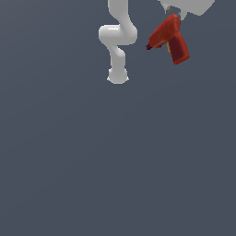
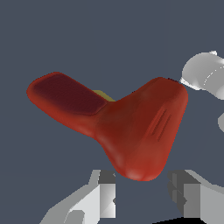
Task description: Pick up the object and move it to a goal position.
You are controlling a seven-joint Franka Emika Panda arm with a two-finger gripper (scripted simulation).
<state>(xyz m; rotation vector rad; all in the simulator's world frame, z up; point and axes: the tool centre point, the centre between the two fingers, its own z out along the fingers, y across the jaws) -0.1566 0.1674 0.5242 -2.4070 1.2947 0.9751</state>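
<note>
Nearest the wrist camera, the claw (image 2: 142, 199) shows as two pale fingers (image 2: 103, 197) flanking the rounded rear of the red drill (image 2: 131, 127), and the body sits between them; the exact contact is hidden, but since the drill hangs clear of the surface, the claw is judged to be closed on it. In the exterior view the drill (image 1: 169, 39) is high in the air at about one o'clock from the middle of the picture, just under the claw (image 1: 177, 11), whose upper part runs out of frame. The dark nose tip (image 1: 149, 46) points toward eight o'clock and the darker handle (image 1: 179, 50) slants toward five o'clock. Farther back, the arm's white base (image 1: 117, 76) stands on the grey surface (image 1: 115, 175). The drill looks rigid, smooth-shelled and likely a little slippery, with weight spread unevenly between body and handle, so it could swing in the grip. A hold across the thick body near where the handle joins seems soundest. No goal marker is visible.
</note>
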